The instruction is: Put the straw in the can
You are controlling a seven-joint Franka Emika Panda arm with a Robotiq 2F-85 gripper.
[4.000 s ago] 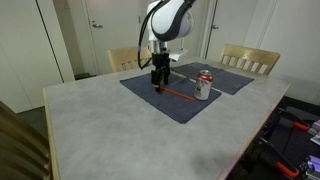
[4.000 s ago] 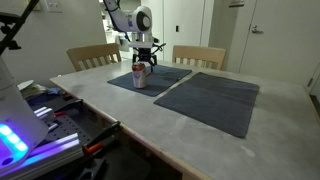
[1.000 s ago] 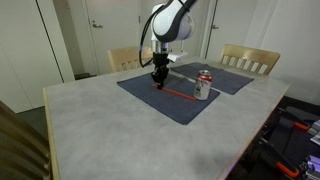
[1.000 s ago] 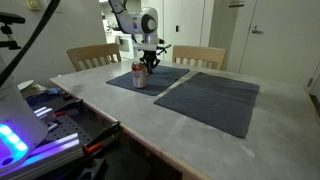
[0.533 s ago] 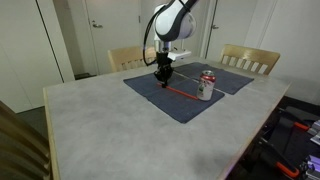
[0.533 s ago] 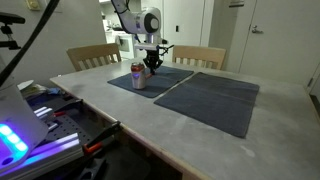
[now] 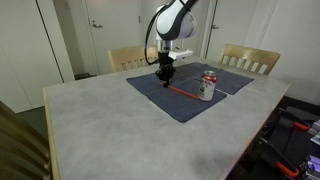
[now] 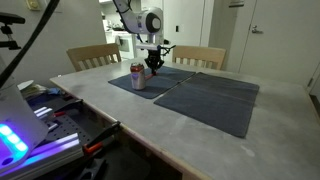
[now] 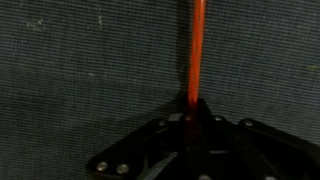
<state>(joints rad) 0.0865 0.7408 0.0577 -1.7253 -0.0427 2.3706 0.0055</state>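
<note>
The thin red straw [image 7: 182, 91] lies low over a dark placemat [image 7: 180, 105], one end by the can [image 7: 207, 86], a small silver can with red markings standing upright. My gripper [image 7: 166, 80] points down at the straw's other end, to the left of the can. In the wrist view the straw [image 9: 196, 50] runs straight up from between my shut jaws, so my gripper [image 9: 193, 115] is shut on its end. From the opposite side the can [image 8: 139, 76] stands just in front of my gripper [image 8: 153, 67]; only a short red stretch of the straw shows there.
A second dark placemat [image 8: 212, 100] lies beside the first on the grey table [image 7: 100, 130]. Wooden chairs [image 7: 248, 59] stand at the far side, with doors behind. Another chair back [image 7: 15, 145] rises at the near left corner.
My gripper has shut on the straw's end and shifted a little to the right, toward the can. The placemat's left corner has slid right with it.
</note>
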